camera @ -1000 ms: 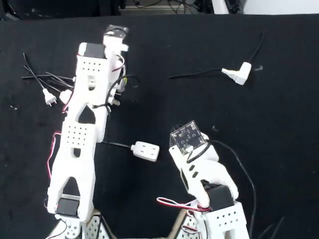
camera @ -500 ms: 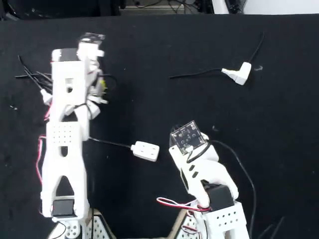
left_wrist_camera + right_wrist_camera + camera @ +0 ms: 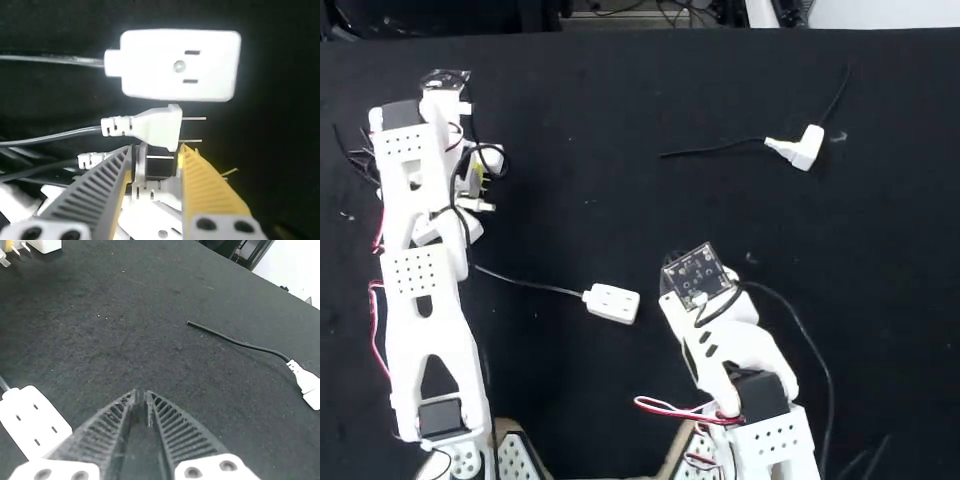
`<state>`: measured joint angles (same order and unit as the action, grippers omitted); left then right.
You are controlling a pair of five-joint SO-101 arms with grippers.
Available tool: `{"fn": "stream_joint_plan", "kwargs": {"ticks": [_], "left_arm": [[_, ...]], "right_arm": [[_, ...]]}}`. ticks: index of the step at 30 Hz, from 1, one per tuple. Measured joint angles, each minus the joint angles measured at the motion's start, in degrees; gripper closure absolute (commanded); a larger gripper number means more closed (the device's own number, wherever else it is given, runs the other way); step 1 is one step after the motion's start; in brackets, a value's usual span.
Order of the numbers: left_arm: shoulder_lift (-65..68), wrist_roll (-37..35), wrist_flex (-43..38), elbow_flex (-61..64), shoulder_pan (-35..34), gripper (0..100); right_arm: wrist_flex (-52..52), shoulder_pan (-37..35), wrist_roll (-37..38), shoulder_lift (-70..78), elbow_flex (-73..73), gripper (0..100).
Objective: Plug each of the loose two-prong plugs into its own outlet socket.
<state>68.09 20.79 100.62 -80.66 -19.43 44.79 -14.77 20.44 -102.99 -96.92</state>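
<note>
At the far left of the table (image 3: 650, 100), the left arm (image 3: 420, 270) is stretching away from its base. The left gripper (image 3: 155, 147) is part open and clamping nothing, with a white two-prong plug (image 3: 144, 162) lying crosswise under its grey finger and its yellow finger. The prongs of this plug are pointing across the gap between the fingers. Just beyond the gripper, a second plug (image 3: 152, 127) is lying flat on the black cloth, with its two prongs pointing the same way. Just past this plug, a single socket (image 3: 180, 64) is lying with its slots facing up, and a black cord is running off from its end. The plug under the fingers is not touching this socket.

Nearer the middle of the table, a white socket block (image 3: 612, 303) is lying flat. Its thin black cord is running left toward the left arm.

Just to the right of the block, the right arm (image 3: 730, 350) is folding up over its base near the front edge. The right gripper (image 3: 140, 396) is hanging above bare cloth with its fingers almost together and nothing between them.

At the far right, well apart from both arms, an angled plug (image 3: 798, 148) is lying on the cloth. Its cord (image 3: 715, 150) is trailing to the left.
</note>
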Motion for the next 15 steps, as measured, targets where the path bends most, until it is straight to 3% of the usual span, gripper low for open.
{"fn": "stream_joint_plan", "kwargs": {"ticks": [6,13,15], "left_arm": [[-12.5,-2.2,0.0,13.3,-2.6,84],[-38.6,-3.7,-0.4,40.9,-3.1,84],[-44.7,-3.3,-3.8,48.4,-3.5,84]], "right_arm": [[0.0,0.0,0.0,0.0,0.0,98.6],[0.0,0.0,0.0,0.0,0.0,98.6],[0.0,0.0,0.0,0.0,0.0,98.6]]}}
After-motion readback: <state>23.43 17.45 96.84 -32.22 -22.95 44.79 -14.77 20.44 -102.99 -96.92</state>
